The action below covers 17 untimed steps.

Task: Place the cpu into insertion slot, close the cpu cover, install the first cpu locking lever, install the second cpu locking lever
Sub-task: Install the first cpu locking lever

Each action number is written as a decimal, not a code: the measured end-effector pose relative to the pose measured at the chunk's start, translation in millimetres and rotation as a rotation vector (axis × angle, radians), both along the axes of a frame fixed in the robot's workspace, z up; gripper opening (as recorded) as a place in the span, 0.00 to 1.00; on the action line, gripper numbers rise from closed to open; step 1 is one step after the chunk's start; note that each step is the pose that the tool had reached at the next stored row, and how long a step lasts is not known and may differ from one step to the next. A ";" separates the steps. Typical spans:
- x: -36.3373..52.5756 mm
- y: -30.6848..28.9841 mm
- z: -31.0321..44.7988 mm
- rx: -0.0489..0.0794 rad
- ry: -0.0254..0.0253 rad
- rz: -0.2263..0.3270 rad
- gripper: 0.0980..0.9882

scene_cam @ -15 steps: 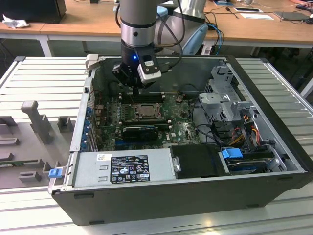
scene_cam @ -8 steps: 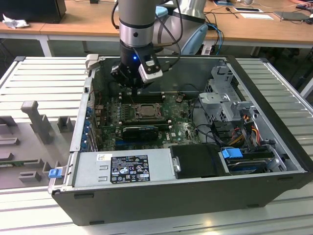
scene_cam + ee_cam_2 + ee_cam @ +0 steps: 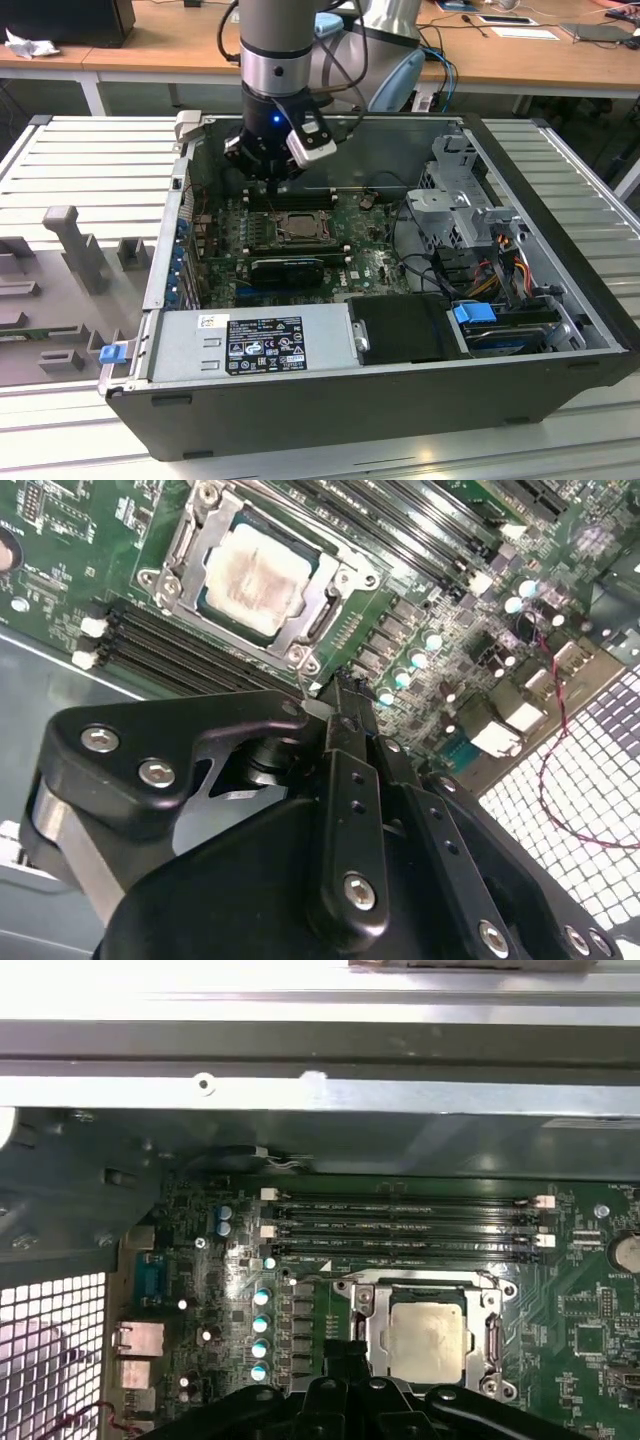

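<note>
The arm comes straight down into the open case, wrist vertical, and its hand hangs low over the motherboard, just beside the slot. In the second wrist view the black fingers are pressed together, closed at a thin wire lever at the socket's corner (whether they pinch it, I cannot tell). The cpu lies seated in the slot, with the cover down flat around it.
</note>
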State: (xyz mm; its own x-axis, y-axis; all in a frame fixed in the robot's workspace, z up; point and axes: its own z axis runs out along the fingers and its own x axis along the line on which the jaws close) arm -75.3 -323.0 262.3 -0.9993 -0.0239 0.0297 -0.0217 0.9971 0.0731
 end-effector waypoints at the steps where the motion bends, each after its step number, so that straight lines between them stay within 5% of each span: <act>1: -2.2 0.0 -0.1 0.000 -0.0017 0.001 0.01; 6: -21.7 0.0 -1.5 0.003 -0.0118 0.001 0.01; 11: -31.6 2.5 -3.2 0.005 -0.0140 0.002 0.01; 17: -31.9 18.2 -4.6 0.007 -0.0141 0.006 0.01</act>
